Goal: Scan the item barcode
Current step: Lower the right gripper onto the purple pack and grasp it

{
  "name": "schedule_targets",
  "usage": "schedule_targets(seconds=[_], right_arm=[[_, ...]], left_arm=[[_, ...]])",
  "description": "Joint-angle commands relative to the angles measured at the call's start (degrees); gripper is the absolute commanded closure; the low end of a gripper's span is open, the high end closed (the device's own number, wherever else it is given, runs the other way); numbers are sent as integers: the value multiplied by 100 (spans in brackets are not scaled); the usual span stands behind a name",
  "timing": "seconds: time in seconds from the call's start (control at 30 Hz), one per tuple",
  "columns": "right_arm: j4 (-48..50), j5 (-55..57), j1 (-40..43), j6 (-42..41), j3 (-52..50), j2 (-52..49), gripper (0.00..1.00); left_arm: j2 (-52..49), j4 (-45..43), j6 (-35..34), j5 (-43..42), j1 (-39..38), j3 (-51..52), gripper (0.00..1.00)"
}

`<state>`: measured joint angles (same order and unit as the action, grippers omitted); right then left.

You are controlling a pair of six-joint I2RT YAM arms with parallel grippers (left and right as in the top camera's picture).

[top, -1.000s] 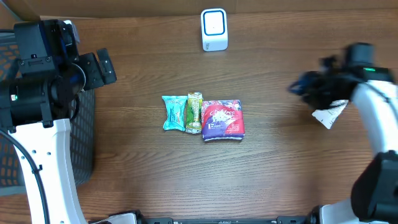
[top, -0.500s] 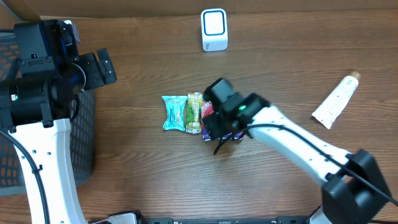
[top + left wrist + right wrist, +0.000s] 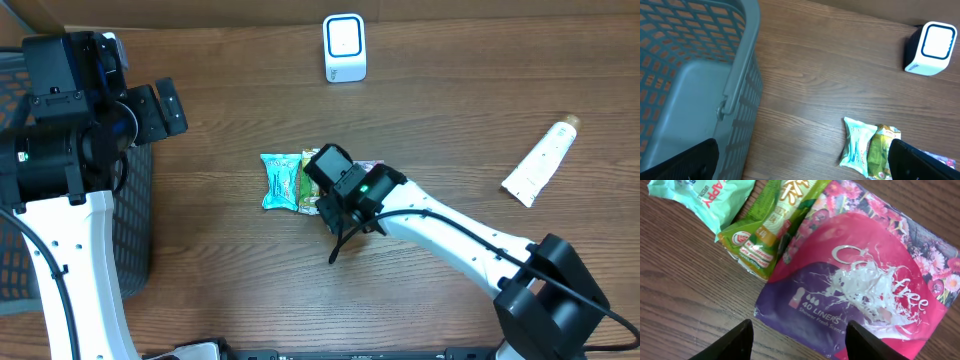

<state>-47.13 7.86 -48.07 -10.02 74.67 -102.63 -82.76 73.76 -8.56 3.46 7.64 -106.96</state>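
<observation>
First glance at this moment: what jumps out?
The pink-and-purple liner pack at mid-table, with the right hand open directly above it. In a row beside it lie a green snack packet and a teal packet; the white scanner stands at the table's far edge.

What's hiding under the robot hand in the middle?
A pink and purple liner pack lies under the right arm's open fingers, beside a green packet. From above, the arm covers most of it.

Pink-and-purple floral liner pack (image 3: pixel 855 280) flat, label up, against green snack packet (image 3: pixel 772 230); white scanner (image 3: pixel 345 47) upright, well apart.
</observation>
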Motion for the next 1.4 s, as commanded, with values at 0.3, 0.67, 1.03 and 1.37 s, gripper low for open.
schedule_targets(seconds=[0.3, 0.67, 1.03, 1.37], right_arm=[[37, 415, -144, 269, -9, -81, 39], [33, 638, -297, 306, -9, -197, 39], [13, 1034, -509, 459, -9, -522, 36], [44, 1401, -555, 581, -9, -949, 31]], left_arm=[[-7, -7, 109, -31, 17, -13, 0], [-7, -7, 109, -31, 17, -13, 0], [-7, -7, 109, -31, 17, -13, 0], [-7, -7, 109, -33, 17, -13, 0]])
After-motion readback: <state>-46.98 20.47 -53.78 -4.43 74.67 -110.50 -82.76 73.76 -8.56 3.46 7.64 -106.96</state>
